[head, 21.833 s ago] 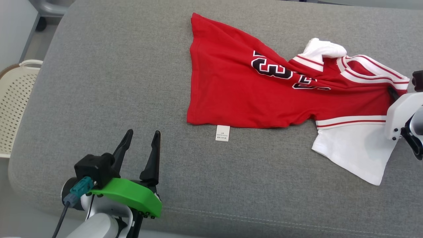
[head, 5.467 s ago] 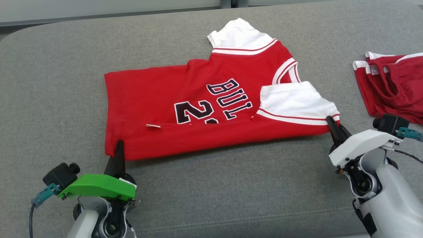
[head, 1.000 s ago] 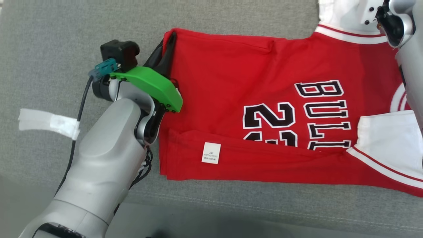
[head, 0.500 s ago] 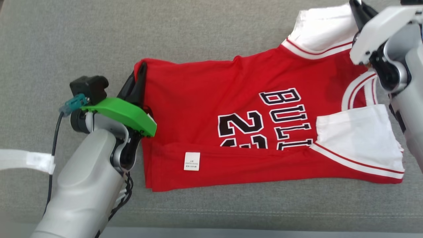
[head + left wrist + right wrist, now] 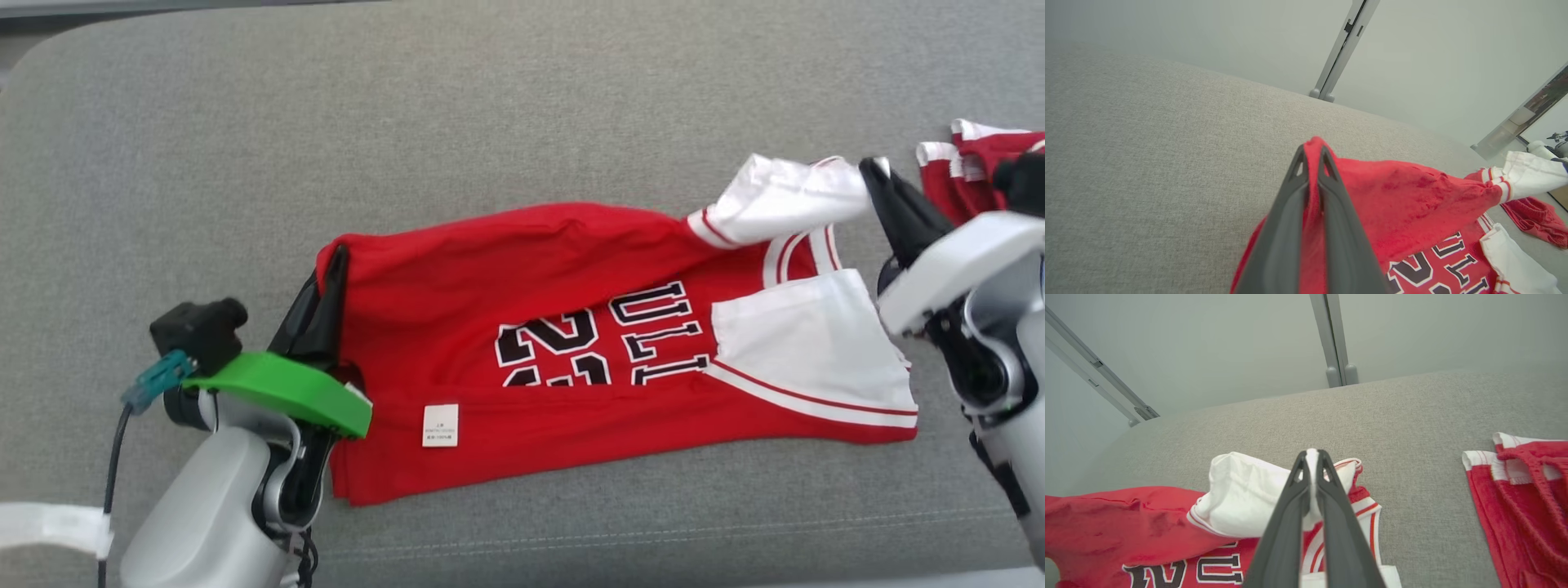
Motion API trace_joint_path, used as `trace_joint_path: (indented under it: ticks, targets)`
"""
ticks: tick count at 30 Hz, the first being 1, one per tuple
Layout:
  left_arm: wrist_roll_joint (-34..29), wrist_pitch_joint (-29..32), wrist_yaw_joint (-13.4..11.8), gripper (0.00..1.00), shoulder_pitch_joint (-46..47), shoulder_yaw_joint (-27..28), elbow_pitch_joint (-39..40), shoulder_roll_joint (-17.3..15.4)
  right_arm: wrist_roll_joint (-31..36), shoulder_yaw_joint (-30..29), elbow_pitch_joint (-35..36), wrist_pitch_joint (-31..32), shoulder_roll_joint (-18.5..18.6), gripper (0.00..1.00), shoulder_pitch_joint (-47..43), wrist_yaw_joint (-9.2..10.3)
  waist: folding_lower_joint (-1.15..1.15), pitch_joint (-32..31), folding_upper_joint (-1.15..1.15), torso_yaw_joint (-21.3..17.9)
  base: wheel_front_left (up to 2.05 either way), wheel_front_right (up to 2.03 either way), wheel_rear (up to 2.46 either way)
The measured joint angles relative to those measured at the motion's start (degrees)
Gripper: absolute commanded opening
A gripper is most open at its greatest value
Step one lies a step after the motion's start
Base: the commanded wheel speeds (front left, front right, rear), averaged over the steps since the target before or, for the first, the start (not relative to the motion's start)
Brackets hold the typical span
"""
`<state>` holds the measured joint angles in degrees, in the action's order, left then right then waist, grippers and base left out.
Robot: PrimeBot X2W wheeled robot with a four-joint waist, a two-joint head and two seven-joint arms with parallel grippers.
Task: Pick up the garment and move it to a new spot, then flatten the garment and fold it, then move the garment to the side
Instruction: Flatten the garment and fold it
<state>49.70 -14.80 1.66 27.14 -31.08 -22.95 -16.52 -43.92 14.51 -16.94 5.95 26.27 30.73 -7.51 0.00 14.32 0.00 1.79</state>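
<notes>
Fold step in hand: far edge raised at both ends.
On the grey cushion (image 5: 522, 106) lay the red jersey (image 5: 506, 286); the left gripper (image 5: 335, 253) was clamped on its hem corner, the right gripper (image 5: 875, 167) on the white sleeve. The next move likely called for drawing both forward evenly.

Even, soft daylight with faint shadows and no glare; head view slightly motion-blurred, wrist views bowed at edges.

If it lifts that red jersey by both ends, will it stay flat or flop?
Probably flop: the jersey sags and wrinkles between the left gripper and right gripper. It looks thin and light, bunching where pinched. Its folded lower edge may fall open.
</notes>
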Motion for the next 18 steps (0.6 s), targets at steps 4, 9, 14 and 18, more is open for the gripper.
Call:
trace_joint_path:
  ticks: [4,9,14,18]
  targets:
    - [-1.0,-0.2,-0.3,0.0,-5.5,3.4,6.0,-0.5,1.3,-3.2,5.6,0.6,-1.6,0.0,-7.2,0.01,0.0,-0.9,0.0,-1.2,0.0,0.0,0.0]
    - [-3.4,-0.2,-0.1,0.0,-13.2,8.4,12.6,0.2,3.0,-6.8,9.3,1.6,-4.8,0.0,-13.6,0.02,0.0,-1.0,0.0,-2.3,0.0,0.0,0.0]
    - [-5.5,-0.2,0.8,0.0,-20.6,12.0,15.6,2.8,5.0,-8.5,9.9,2.0,-7.2,0.0,-17.1,0.02,0.0,-0.8,0.0,-2.7,0.0,0.0,0.0]
    - [-7.0,-0.2,1.7,0.0,-23.5,12.4,13.9,4.5,6.0,-8.9,8.7,1.5,-8.5,0.0,-18.4,0.02,0.0,-0.7,0.0,-2.6,0.0,0.0,0.0]
